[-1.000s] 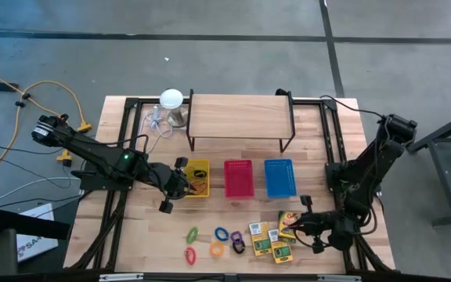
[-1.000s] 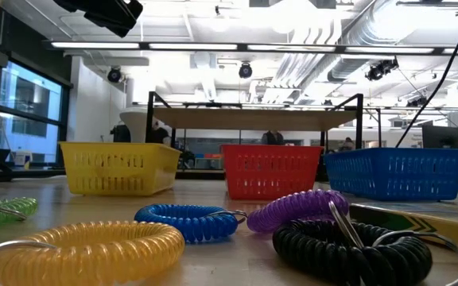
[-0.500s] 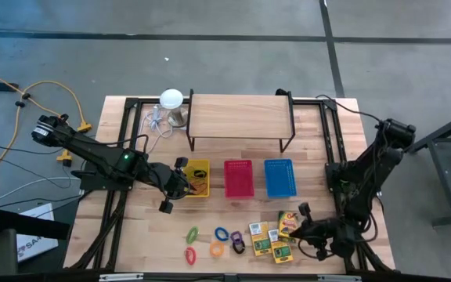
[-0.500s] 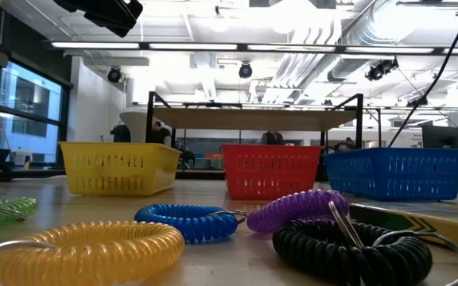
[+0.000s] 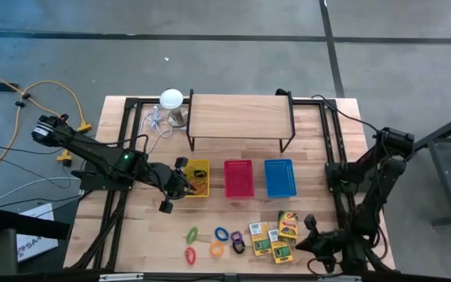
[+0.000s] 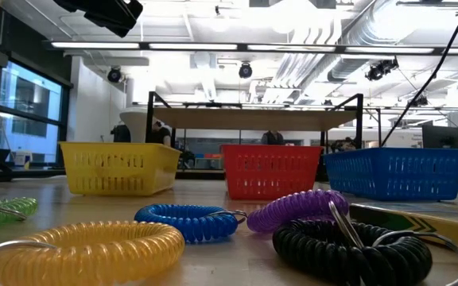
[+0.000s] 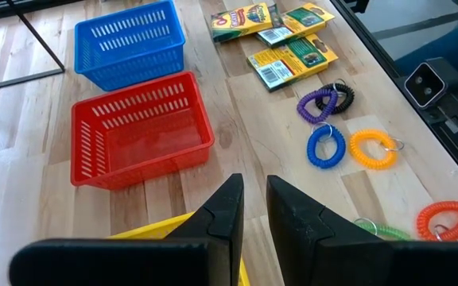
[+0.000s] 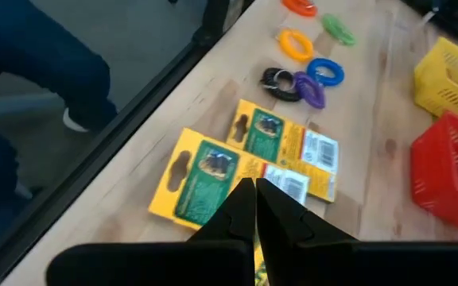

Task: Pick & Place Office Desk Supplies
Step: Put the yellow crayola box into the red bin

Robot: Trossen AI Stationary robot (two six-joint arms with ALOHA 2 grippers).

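Hovering my right gripper, fingers together and empty, over the card boxes on the surface's near edge, I am needing to open before grasping one.

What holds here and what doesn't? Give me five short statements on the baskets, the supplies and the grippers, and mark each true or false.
1. The red basket stands between the yellow basket and the blue basket. True.
2. The card boxes lie inside the red basket. False: that basket is empty, and the boxes lie on the table near its front edge.
3. The right gripper is shut, above the card boxes. True.
4. The purple coil ring lies apart from every other ring. False: it overlaps the black coil ring.
5. The left gripper is at the blue basket. False: it is at the yellow basket.
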